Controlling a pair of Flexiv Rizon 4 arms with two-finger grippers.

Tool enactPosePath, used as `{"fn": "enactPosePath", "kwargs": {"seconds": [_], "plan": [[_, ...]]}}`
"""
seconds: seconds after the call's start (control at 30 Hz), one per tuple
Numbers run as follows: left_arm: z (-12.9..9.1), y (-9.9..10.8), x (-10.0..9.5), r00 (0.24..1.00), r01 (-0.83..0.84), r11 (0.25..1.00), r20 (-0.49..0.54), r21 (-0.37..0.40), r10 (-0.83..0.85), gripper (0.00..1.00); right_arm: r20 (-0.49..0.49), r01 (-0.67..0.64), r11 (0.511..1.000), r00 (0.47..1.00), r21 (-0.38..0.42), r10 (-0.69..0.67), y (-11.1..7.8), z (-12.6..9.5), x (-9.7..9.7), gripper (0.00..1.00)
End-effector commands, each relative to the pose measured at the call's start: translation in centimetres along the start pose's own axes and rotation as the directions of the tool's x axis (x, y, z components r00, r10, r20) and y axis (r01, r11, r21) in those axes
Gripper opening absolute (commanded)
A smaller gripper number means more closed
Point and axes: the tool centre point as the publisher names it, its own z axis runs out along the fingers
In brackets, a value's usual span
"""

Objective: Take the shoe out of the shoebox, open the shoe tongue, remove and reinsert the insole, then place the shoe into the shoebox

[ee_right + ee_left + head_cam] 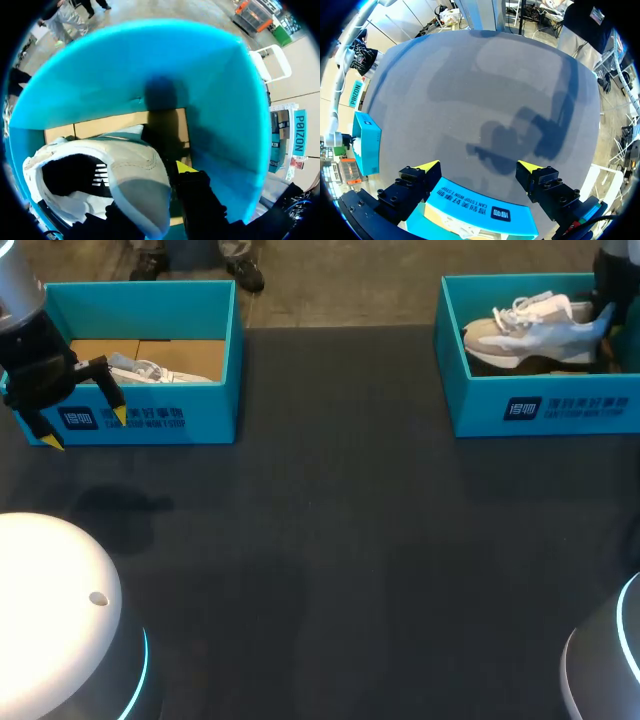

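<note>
A dark grey table (330,570) carries soft shadows under even light.

Black left gripper (478,166), 2 yellow tips (427,165), bolted fingers (415,182), white arm domes (50,610), cyan rings (143,670)

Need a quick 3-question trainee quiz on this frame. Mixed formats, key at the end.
1. True or false: the left gripper is shut on the left teal cardboard shoebox.
2. Where is the pale grey-and-beige sneaker? A) in the left shoebox B) in the right teal cardboard shoebox C) held in the left gripper
3. Fill in: the right gripper is down inside the right shoebox, at the sneaker's ____ end.

Key: 1 false, it is open and not touching the box; 2 B; 3 heel.
</note>
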Motion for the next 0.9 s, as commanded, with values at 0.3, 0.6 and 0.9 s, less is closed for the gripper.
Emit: {"fn": "enactPosePath", "kwargs": {"seconds": [0.3, 0.6, 0.9], "plan": [[0.0, -0.1, 0.0, 1.000, -0.001, 1.000, -0.001, -0.002, 0.001, 1.00, 0.041, -0.012, 0.998, 0.999, -0.055, 0.015, -2.7, -9.1, -1.5, 0.00], [0.0, -0.1, 0.0, 1.000, -0.001, 1.000, -0.001, -0.002, 0.001, 1.00, 0.057, -0.030, 0.994, 0.998, -0.106, 0.037, -3.6, -14.2, -1.4, 0.00], [0.0, -0.1, 0.0, 1.000, -0.001, 1.000, -0.001, -0.002, 0.001, 1.00, 0.041, -0.044, 0.991, 0.998, -0.130, 0.049, -5.0, -18.1, -0.9, 0.00]]}}
